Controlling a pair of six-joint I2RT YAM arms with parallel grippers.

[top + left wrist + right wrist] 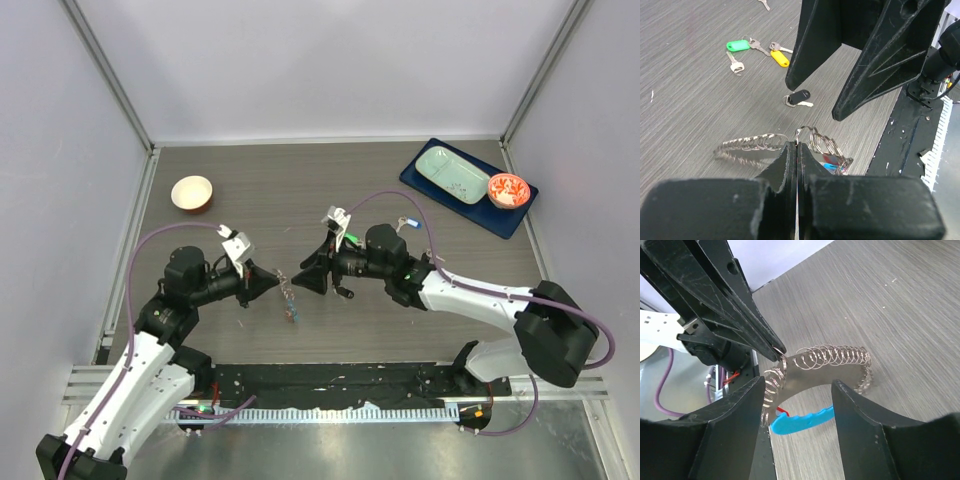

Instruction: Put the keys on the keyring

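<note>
We saw the left gripper (796, 147) with its fingers pressed together on one ring of the keyring (755, 145). The keyring was a loop of grey metal coils with a bright blue strap (800, 422) and a scrap of red beside it.

The right gripper (797, 390) faced the keyring from the opposite side. Its fingers (875, 60) were spread apart and held nothing, and in the right wrist view the coiled loop showed in the gap between them. Whether they touched the keyring we could not tell.

The keys (757, 46) lay loose on the desk (685, 100) beyond the keyring. A black-headed key (800, 96) was nearest to it. A yellow-tagged key (780, 58), a green-tagged key (737, 46) and a plain silver key (735, 65) lay farther off.

In the top view, a white bowl (192, 193) stood well apart from the keyring on its left and a blue tray (470, 209) well apart on its right.
</note>
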